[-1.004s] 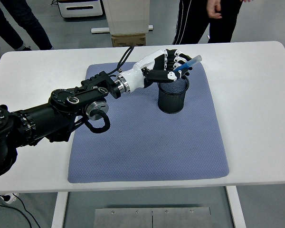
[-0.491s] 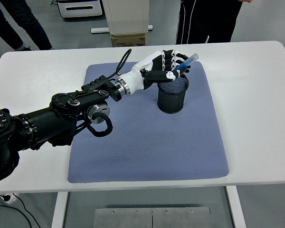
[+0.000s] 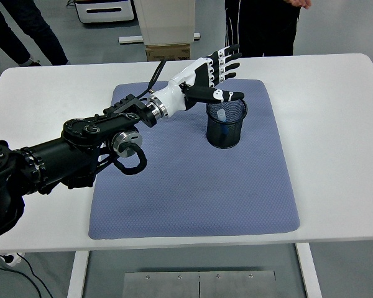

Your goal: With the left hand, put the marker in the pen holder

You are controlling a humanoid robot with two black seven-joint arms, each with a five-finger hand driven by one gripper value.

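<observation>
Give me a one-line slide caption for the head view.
Left hand open above the black mesh pen holder on the blue mat, with the marker dropped inside.

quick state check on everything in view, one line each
left robot hand: open, fingers spread, holding nothing, just above and behind the holder
marker: inside the pen holder, pale end showing
pen holder: upright on the mat
mat: flat on the table
table: white, carrying the mat
</observation>
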